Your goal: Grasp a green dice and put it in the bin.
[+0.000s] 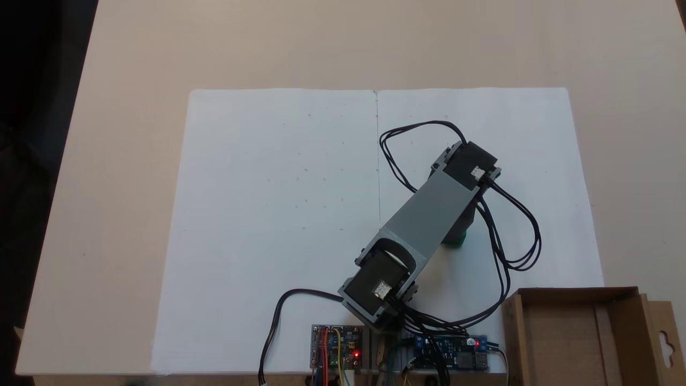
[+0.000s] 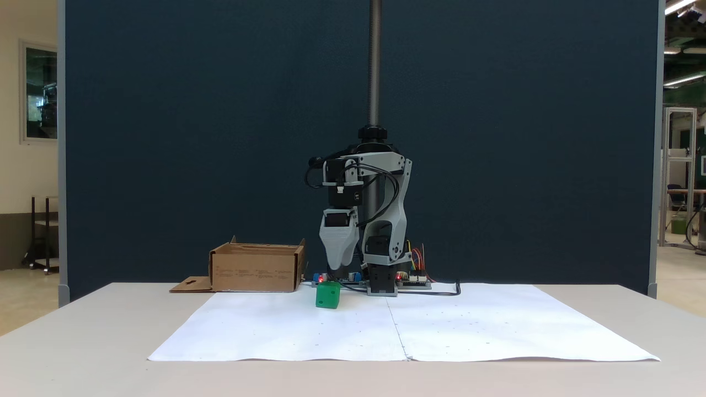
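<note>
We see a bright green dice with what look like darker pips, a plain brown cardboard bin, white paper on a beige table

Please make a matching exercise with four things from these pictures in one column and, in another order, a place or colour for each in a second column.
1. green dice
2. bin
3. white paper
4. tool

a. brown cardboard, at the table corner beside the arm's base
b. hanging above the dice
c. spread flat, covering the table's middle
d. standing on the paper beneath the arm

Pairs: 1-d, 2-a, 3-c, 4-b
</note>
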